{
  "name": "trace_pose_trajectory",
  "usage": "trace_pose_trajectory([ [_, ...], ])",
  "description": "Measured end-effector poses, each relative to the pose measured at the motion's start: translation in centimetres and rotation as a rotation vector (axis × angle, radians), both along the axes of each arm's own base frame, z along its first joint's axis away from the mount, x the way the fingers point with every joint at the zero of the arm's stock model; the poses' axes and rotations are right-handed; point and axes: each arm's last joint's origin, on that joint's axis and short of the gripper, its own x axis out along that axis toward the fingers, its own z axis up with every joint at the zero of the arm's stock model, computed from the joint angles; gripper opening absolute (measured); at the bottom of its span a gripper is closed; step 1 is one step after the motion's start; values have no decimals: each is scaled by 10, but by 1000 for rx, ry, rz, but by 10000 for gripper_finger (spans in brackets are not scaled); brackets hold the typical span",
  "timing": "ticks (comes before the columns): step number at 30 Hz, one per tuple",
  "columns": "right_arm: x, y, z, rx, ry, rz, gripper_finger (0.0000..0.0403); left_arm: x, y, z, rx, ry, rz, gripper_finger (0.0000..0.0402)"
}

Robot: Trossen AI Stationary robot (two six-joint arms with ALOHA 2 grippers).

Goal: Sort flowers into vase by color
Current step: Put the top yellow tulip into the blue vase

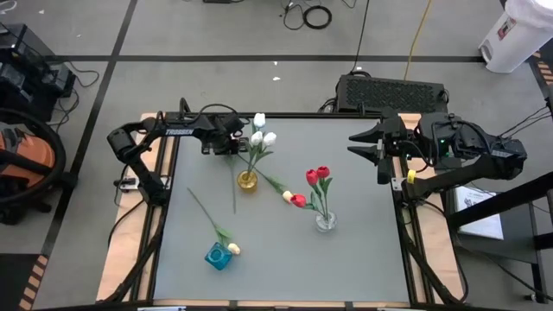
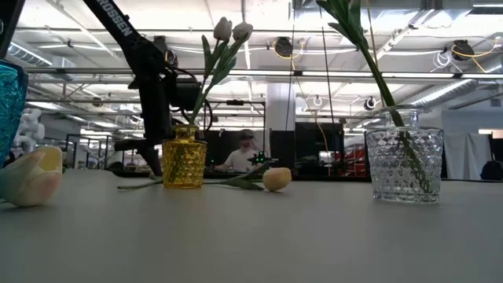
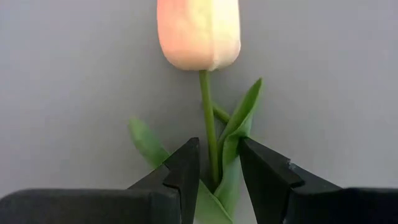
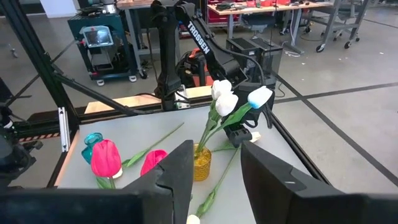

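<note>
My left gripper (image 1: 235, 138) is over the table's far left part, closing on a pale tulip (image 3: 198, 31) whose head (image 1: 259, 119) juts past the fingers. Beside it, a yellow vase (image 1: 247, 181) holds three white tulips (image 1: 263, 138). A clear vase (image 1: 326, 221) holds three red tulips (image 1: 318, 175). A blue vase (image 1: 218, 257) stands near the front, and a pale yellow tulip (image 1: 233, 249) lies with its head against it. Another tulip (image 1: 294, 199) lies flat between the yellow and clear vases. My right gripper (image 1: 378, 154) waits open at the table's right edge. My left gripper is closing on the pale tulip's stem (image 3: 211, 155) a little below the head, with a leaf (image 3: 233, 149) between the two fingers. It reaches in from the table's left, slanting down. The head is not lifted yet, and the long stem (image 1: 233, 194) lies on the table beside the yellow vase.
Bare grey table (image 1: 363, 259) stretches along the near right and the far middle. The three vases stand spread across the middle. A black box (image 1: 389, 91) sits beyond the far edge. In the low view a person (image 2: 245, 153) shows far behind the table.
</note>
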Motion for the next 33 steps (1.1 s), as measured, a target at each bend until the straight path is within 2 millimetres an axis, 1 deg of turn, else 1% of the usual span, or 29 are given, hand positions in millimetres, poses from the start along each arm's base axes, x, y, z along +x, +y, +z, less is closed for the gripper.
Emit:
trace_pose_trajectory([
  [11,0,0,-1,-9,15,2,125,0,-1,0,-18,-10,-14,116],
  [14,0,0,-1,-10,15,2,125,0,-1,0,-18,-10,-15,93],
  [19,0,0,-1,-10,15,2,125,0,-1,0,-13,-7,-39,28],
  [21,0,0,-1,-9,15,2,125,0,-1,0,-13,-7,-39,10],
  [33,-1,0,-2,-11,24,2,125,0,-2,0,-58,-34,-74,4],
])
